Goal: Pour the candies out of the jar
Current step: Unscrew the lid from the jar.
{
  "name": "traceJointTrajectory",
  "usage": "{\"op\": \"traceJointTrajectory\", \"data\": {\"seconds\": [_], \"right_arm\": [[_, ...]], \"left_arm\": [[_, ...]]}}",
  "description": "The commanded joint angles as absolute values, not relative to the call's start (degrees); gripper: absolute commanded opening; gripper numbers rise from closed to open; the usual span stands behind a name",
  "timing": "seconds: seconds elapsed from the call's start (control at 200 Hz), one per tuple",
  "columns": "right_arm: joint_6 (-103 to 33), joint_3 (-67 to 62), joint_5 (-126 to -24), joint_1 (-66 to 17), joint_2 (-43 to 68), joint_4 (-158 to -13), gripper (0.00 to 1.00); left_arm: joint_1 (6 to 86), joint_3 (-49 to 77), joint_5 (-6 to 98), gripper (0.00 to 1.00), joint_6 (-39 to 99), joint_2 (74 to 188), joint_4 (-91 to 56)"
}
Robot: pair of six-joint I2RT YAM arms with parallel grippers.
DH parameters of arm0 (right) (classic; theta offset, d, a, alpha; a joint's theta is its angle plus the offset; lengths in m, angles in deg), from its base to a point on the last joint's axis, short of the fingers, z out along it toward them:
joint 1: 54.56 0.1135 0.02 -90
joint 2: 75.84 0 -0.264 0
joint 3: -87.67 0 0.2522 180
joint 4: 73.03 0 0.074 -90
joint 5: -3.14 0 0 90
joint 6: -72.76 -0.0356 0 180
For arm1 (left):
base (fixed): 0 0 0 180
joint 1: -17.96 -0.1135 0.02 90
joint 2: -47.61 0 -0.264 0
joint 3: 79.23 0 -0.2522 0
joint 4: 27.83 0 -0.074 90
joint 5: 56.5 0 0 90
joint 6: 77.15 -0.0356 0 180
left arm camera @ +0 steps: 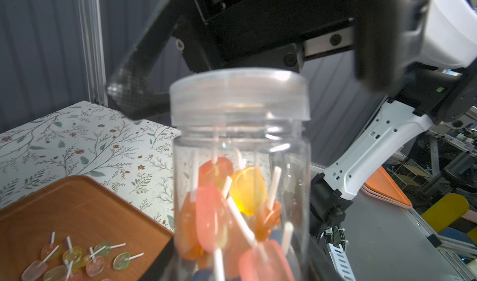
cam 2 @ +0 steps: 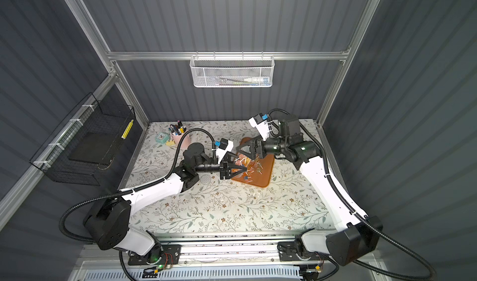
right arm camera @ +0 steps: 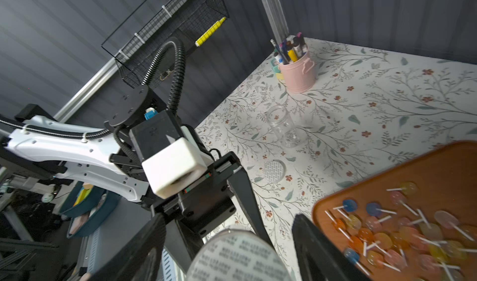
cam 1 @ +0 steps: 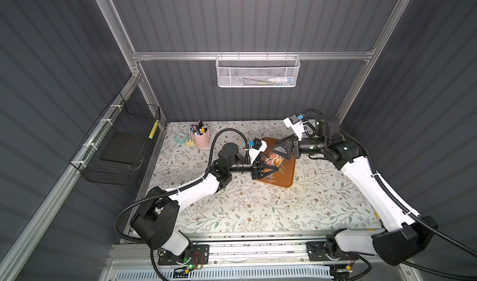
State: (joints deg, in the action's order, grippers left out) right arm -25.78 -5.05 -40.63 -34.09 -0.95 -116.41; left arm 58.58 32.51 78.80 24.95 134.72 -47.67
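My left gripper is shut on a clear plastic jar, held above the near edge of a brown tray. Orange, pink and yellow candies on white sticks fill the jar's lower part. A clear lid sits on its mouth, with threads showing beneath. My right gripper stands open around the lid, with a gap on each side between it and the fingers. More candies lie loose on the tray. In both top views the two grippers meet over the tray.
An empty clear jar and a loose lid rest on the floral table left of the tray. A pink pen cup and a small clock stand at the back left. A black wire basket hangs on the left wall.
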Motion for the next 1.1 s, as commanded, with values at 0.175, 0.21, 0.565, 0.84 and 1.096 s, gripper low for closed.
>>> {"op": "traceJointTrajectory", "data": {"seconds": [0.175, 0.21, 0.565, 0.84, 1.096], "right_arm": [[-37.5, -5.1, -57.5, -33.8, -5.0, -120.8, 0.81], [-38.9, -4.8, -58.0, -33.8, -5.2, -120.6, 0.81], [-43.8, -1.9, -56.8, -30.6, -4.9, -114.3, 0.83], [-42.3, -2.8, -59.0, -29.3, -3.2, -116.1, 0.77], [-42.1, -3.0, -59.4, -29.2, -2.8, -116.0, 0.67]], "left_arm": [[58.9, 31.3, 67.8, 0.0, 16.5, 130.1, -41.6], [59.1, 31.2, 67.1, 0.0, 15.9, 130.1, -41.0], [60.2, 31.1, 65.1, 0.0, 14.0, 129.8, -39.1], [60.4, 31.0, 65.4, 0.0, 14.1, 130.0, -39.4], [60.4, 30.9, 65.6, 0.0, 14.4, 130.0, -39.8]]}}
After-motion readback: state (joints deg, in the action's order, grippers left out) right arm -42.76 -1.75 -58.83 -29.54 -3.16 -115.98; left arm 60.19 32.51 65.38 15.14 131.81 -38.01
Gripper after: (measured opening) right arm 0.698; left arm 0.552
